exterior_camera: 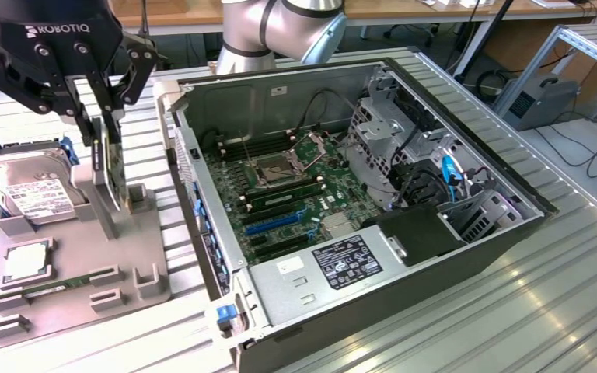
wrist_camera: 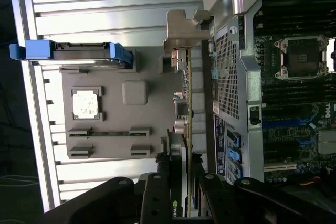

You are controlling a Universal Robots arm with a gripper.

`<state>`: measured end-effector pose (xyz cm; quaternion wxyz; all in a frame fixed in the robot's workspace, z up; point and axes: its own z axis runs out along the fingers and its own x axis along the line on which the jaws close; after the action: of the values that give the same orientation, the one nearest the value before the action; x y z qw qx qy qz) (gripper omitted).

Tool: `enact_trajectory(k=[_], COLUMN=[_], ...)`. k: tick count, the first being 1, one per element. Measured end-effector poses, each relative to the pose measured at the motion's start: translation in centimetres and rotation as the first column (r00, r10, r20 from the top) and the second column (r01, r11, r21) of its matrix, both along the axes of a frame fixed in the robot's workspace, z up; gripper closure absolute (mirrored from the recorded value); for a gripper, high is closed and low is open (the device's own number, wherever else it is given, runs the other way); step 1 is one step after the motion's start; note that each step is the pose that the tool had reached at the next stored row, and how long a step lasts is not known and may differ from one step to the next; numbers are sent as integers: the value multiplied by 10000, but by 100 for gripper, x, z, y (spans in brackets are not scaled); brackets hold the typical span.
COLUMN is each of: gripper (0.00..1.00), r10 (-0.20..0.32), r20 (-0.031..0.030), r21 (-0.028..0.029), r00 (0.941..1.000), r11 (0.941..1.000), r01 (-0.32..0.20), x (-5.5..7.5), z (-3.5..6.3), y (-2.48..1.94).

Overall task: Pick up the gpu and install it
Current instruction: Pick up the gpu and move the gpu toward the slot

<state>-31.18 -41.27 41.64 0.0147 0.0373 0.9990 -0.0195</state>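
Claw [wrist_camera: 181, 174] clenched on gpu [wrist_camera: 186, 108] | thin dark card, upright, edge-on | end apparently silver

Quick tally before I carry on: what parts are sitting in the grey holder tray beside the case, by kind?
hard drive: 1
processor chip: 1
memory stick: 1
Total: 3
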Motion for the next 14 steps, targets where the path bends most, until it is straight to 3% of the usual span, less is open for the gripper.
enact_trajectory(k=[14], gripper=[73], r10=[0], r20=[0], r21=[0], r00=[10000], r11=[10000], r01=[0], x=[0], z=[54], y=[0])
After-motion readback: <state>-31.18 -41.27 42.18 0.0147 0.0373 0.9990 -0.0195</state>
